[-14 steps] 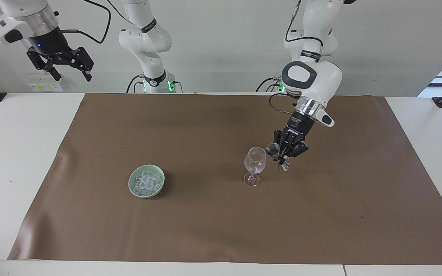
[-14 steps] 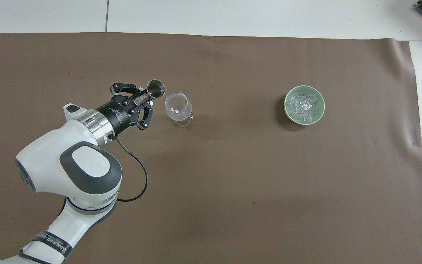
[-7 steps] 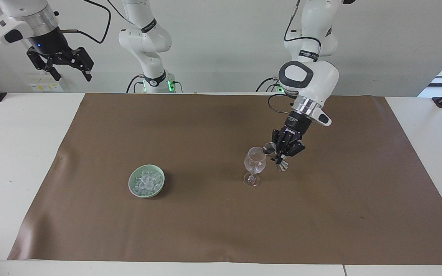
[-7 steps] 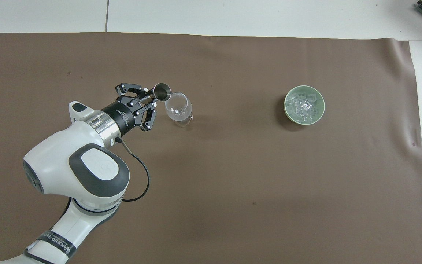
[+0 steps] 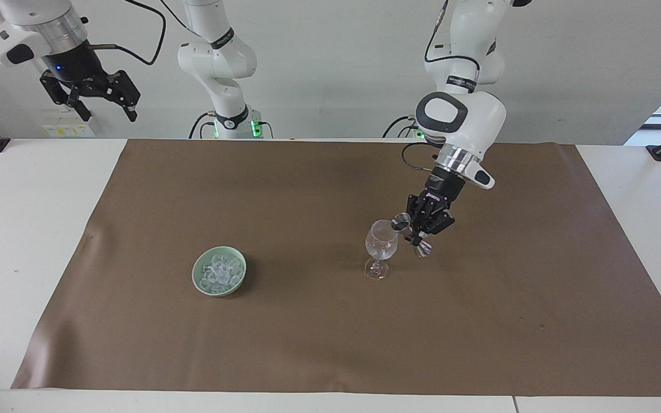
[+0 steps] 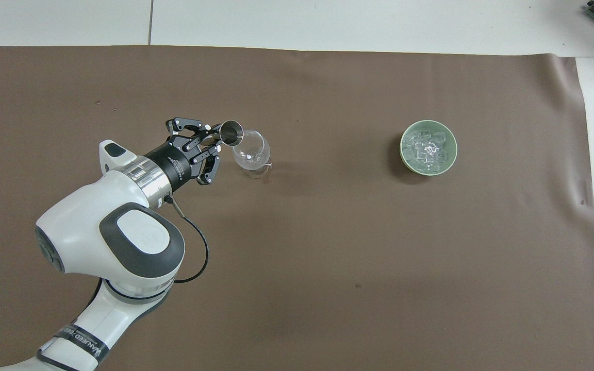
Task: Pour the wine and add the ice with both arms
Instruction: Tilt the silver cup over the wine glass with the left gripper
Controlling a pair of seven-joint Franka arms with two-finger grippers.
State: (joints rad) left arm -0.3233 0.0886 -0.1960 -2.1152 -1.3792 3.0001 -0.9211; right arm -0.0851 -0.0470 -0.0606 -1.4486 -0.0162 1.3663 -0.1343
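A robotics lab, by every sign: two white jointed arms (image 5: 461,123) bolted at the 12 o'clock edge of a white surface (image 5: 26,229), black cables trailing, green status lights glowing at the bases, a plain brown mat (image 5: 307,321) spread as test ground, bare white wall above.

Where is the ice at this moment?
The heap of small clear ice pieces lies in the pale green bowl, toward the right arm's end of the brown mat.

White table (image 5: 26,229), brown mat (image 5: 319,332), wine glass (image 5: 381,248), green bowl (image 5: 219,271)
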